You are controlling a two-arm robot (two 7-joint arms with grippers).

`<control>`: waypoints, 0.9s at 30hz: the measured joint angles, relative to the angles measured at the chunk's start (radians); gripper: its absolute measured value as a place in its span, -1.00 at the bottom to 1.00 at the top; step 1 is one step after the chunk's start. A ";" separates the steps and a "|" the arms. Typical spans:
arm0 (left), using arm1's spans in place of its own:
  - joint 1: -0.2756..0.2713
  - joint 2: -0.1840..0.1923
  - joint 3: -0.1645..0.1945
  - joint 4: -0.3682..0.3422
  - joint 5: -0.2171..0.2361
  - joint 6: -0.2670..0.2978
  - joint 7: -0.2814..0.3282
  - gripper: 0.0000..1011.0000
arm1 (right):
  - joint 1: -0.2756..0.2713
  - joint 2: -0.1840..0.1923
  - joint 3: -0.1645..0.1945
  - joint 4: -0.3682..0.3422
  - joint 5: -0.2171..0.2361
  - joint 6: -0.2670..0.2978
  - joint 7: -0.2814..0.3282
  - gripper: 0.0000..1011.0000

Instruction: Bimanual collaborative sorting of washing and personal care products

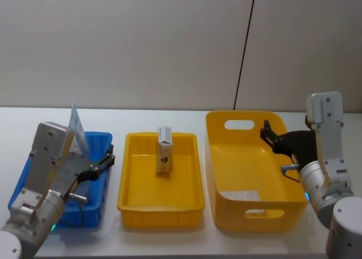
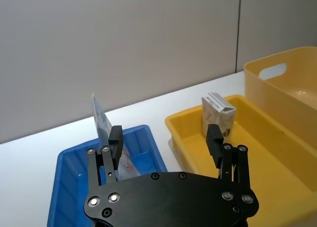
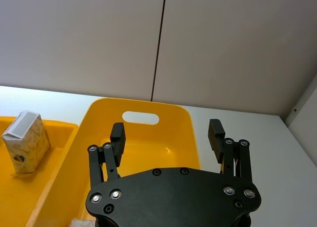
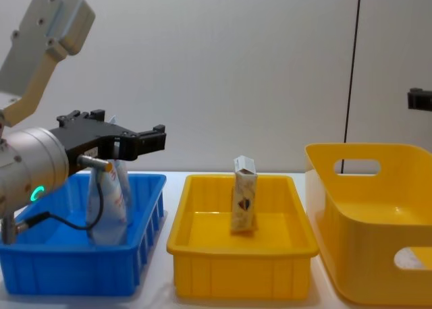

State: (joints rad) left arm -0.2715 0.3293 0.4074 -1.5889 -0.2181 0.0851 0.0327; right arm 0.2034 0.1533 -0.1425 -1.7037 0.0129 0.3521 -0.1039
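Both pairs of fingers (image 2: 115,140) are spread wide and empty; the upright pouch (image 4: 111,194) in the blue bin (image 4: 67,268) is found just beside the left gripper (image 2: 165,137), the right gripper (image 3: 166,130) well apart over the large yellow bin (image 1: 226,214).

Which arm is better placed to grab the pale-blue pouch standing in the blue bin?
Left. The open left gripper hangs over the blue plastic bin close to the pale-blue soft pouch; the open right gripper is over the large yellow handled bin, farther away.
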 joint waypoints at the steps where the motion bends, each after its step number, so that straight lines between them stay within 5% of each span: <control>1: -0.003 -0.002 -0.001 0.003 0.000 0.005 0.002 0.98 | 0.000 0.000 0.000 0.000 0.000 0.000 0.000 0.98; 27: -0.074 -0.090 -0.052 0.125 0.012 0.126 0.097 0.98 | 0.000 0.000 0.001 0.000 0.000 -0.001 0.001 0.98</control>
State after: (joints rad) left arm -0.3459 0.2394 0.3551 -1.4643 -0.2061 0.2113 0.1295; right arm 0.2033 0.1536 -0.1417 -1.7037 0.0128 0.3509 -0.1031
